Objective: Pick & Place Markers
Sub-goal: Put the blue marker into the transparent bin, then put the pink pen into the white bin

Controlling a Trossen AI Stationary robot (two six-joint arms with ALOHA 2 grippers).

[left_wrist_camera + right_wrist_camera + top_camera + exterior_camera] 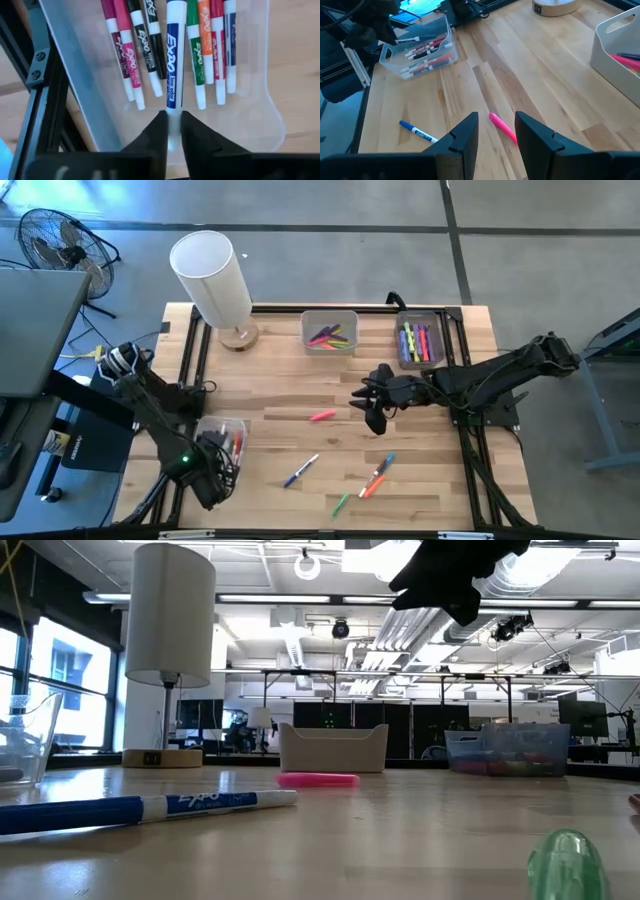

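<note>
1. left tool (170, 131): i had it over the clear bin (222, 442) at the bench's (300, 390) near left corner, its tips pinching the white tail of a blue marker (172, 65) that lay about level above the others there.
2. right tool (496, 134): spread and empty, i held it above the pink marker (502, 127) lying loose mid-bench.
3. remaining stock: a blue-capped marker (300, 471) and a small cluster of markers (372, 480) lay loose toward the near edge; more sat in the middle bin (330, 332) and the far right bin (420, 340).
4. risk, left side: i judged the pinch narrow and right at the marker's end, so a loosened grip could let it tip against the bin wall or drop across its neighbours rather than alongside them.
5. risk, right side: the pink marker lay at an angle to the spread fingers, so closing without turning could roll it away.
6. view differences: only the left wrist view showed the pinch itself; the high view hid it under the arm. the low view showed the right tool only as a dark shape overhead, but confirmed the pink marker lay flat on the bench.
</note>
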